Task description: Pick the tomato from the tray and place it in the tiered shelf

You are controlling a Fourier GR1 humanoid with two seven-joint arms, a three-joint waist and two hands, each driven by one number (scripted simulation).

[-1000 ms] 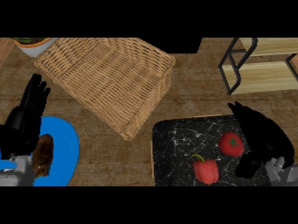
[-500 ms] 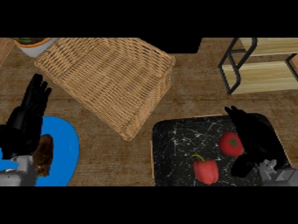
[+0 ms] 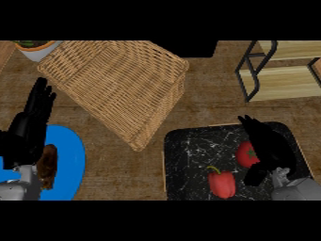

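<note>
A red tomato (image 3: 245,154) lies on the black marble tray (image 3: 190,155) at the lower right, with a red bell pepper (image 3: 222,182) just below and left of it. My right hand (image 3: 267,146) lies over the tomato's right side, fingers stretched up the tray and thumb pointing down beside the tomato; part of the tomato is hidden under it. The tiered shelf (image 3: 291,70), a black frame with light wooden boards, stands at the upper right. At the far left my left hand (image 3: 29,124) rests open, fingers up.
A big wicker basket (image 3: 117,87) lies tilted across the middle of the counter. A blue plate (image 3: 65,164) with a brown item (image 3: 48,164) on it sits at the lower left. A white plant pot shows at the top left.
My right hand has slid left and up across the tray and now covers the tomato's right side. The left hand, tomato and pepper have stayed put.
</note>
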